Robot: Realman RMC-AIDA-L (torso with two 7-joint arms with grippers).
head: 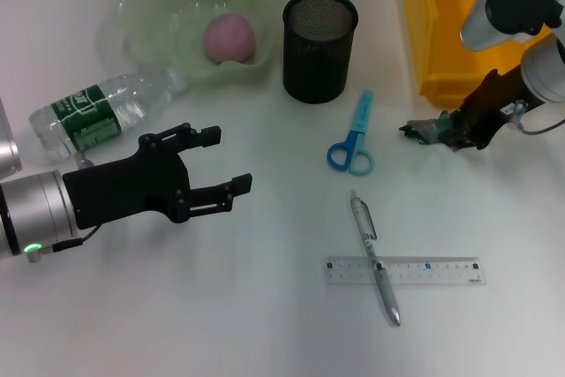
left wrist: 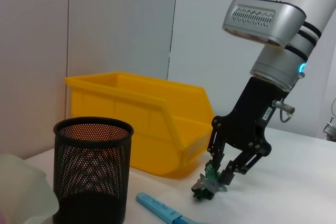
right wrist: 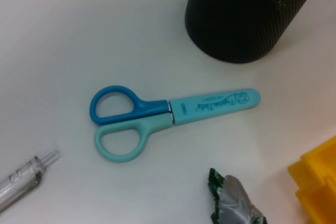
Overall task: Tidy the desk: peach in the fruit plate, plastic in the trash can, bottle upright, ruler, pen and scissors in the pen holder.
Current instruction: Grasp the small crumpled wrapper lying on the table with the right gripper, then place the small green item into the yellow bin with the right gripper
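A pink peach (head: 229,37) lies in the pale green fruit plate (head: 159,2). The clear bottle (head: 97,112) lies on its side beside the plate. My left gripper (head: 231,161) hovers open just right of the bottle, holding nothing. Blue scissors (head: 353,134) (right wrist: 168,114), a pen (head: 375,258) and a clear ruler (head: 404,271) lie on the desk, the pen across the ruler. My right gripper (head: 457,130) (left wrist: 219,181) is closing on the crumpled plastic wrapper (head: 428,132) (left wrist: 206,188) (right wrist: 233,203), low over the desk beside the yellow trash can (head: 441,33) (left wrist: 157,119).
The black mesh pen holder (head: 318,46) (left wrist: 93,169) (right wrist: 247,14) stands upright between the plate and the yellow bin, just behind the scissors. Bare white desk lies along the front left.
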